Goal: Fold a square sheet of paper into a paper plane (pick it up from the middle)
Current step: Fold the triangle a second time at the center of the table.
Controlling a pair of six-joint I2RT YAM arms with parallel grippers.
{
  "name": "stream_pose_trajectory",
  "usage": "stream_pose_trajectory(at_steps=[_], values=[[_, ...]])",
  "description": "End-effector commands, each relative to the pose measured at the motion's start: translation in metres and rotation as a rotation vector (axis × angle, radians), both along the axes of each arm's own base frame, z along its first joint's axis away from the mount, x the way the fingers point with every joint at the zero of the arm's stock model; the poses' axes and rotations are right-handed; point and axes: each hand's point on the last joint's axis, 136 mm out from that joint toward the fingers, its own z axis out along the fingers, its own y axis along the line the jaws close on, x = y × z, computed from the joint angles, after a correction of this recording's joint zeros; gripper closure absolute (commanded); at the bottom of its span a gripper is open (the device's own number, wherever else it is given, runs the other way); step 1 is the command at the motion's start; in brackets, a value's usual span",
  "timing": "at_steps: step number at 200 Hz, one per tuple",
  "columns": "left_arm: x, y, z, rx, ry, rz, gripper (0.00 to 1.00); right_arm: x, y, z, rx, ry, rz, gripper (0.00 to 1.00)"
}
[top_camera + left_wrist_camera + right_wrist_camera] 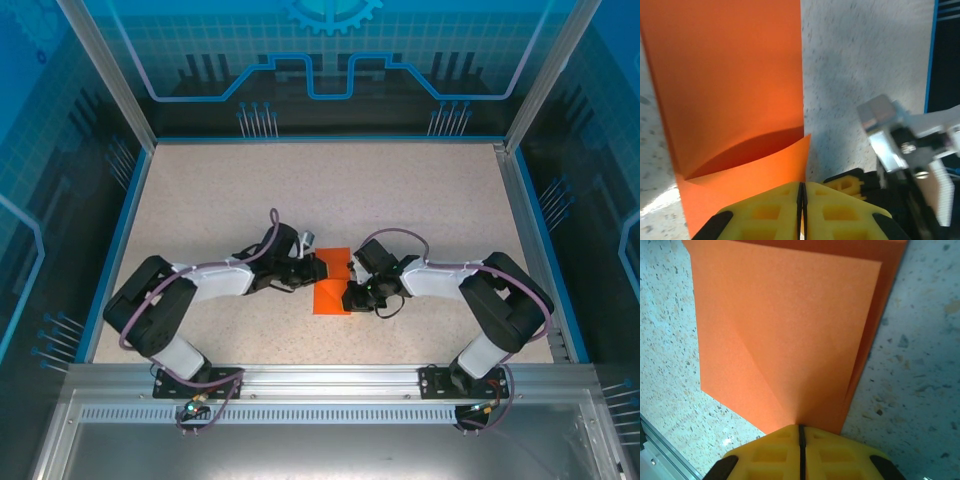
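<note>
The square sheet of paper (330,288) is bright orange and lies at the table's middle, folded over into an upright rectangle. My left gripper (318,272) meets its left edge and my right gripper (352,294) its right edge. In the left wrist view the yellow fingers (765,212) are almost together at the left gripper (801,185), just short of a raised flap of the paper (730,85). My right gripper (801,427) is shut on the paper (790,325), which puckers into the seam with a second layer beneath. Beyond the paper's edge is a yellow finger of the right gripper (847,181). A paper plane is out of view.
The speckled tabletop (320,190) is ringed by blue-edged dark walls (130,200). An aluminium rail (320,378) carries both arm bases at the near edge. Open room lies behind the paper. The blue table border (932,50) runs along the right of the left wrist view.
</note>
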Motion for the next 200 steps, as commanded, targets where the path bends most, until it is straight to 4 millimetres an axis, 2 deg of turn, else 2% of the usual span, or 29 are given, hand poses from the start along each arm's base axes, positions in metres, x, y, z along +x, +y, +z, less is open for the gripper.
stream_pose_trajectory(at_steps=[1,28,63,107,137,165,200], values=[[-0.009,-0.012,-0.011,-0.019,0.043,-0.04,0.88,-0.048,-0.058,-0.058,-0.276,0.179,-0.02,0.92],[-0.011,-0.013,-0.027,0.002,0.081,-0.042,0.88,-0.049,-0.06,-0.059,-0.281,0.182,-0.021,0.92],[-0.01,0.0,-0.048,0.095,0.112,-0.005,0.89,-0.052,-0.064,-0.061,-0.297,0.189,-0.024,0.92],[-0.003,0.018,-0.052,0.184,0.09,0.018,0.89,-0.057,-0.071,-0.063,-0.317,0.193,-0.019,0.92],[0.0,0.03,-0.054,0.196,0.099,0.044,0.89,-0.05,-0.067,-0.056,-0.298,0.168,-0.014,0.92],[-0.004,0.031,-0.061,0.201,0.125,0.039,0.92,-0.035,-0.043,-0.037,-0.2,0.111,0.023,0.92],[-0.011,0.03,-0.066,0.192,0.149,0.029,0.93,-0.006,0.001,0.009,-0.042,-0.02,0.098,0.91]])
